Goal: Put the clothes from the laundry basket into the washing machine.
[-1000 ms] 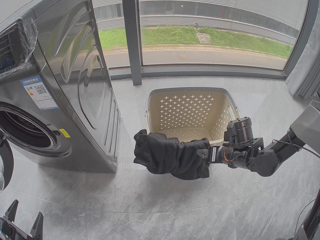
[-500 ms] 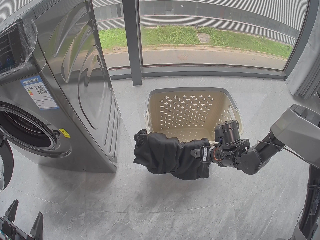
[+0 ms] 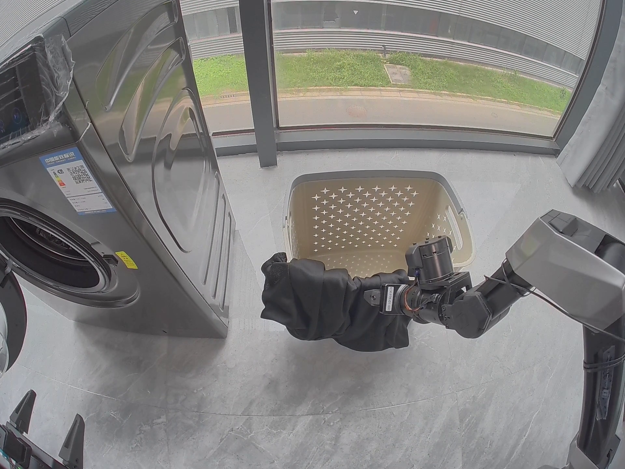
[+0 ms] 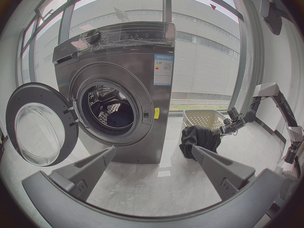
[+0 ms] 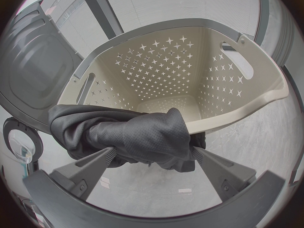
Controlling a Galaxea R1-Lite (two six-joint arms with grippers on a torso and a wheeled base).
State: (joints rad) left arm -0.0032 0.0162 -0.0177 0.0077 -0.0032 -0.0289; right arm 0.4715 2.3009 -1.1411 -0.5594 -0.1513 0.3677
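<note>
My right gripper (image 5: 152,151) stands wide, straddling the black mesh garment (image 3: 332,304) draped mid-frame over the cream star-perforated plastic laundry basket (image 3: 364,213) rim, apparently to pinch it.

light: bright, even daylight from the window (image 3: 416,66) | shadows: soft, under washing machine (image 3: 130,164) on floor (image 3: 293,392) | wrist views: fisheye bend, dark corners

I log grey marbled floor (image 3: 260,385) | wide window (image 3: 416,47) ahead, dark post (image 3: 257,66) | grass strip (image 3: 364,70) and paved lane (image 3: 390,109) outside | pale curtain (image 3: 596,144) right | daylight
</note>
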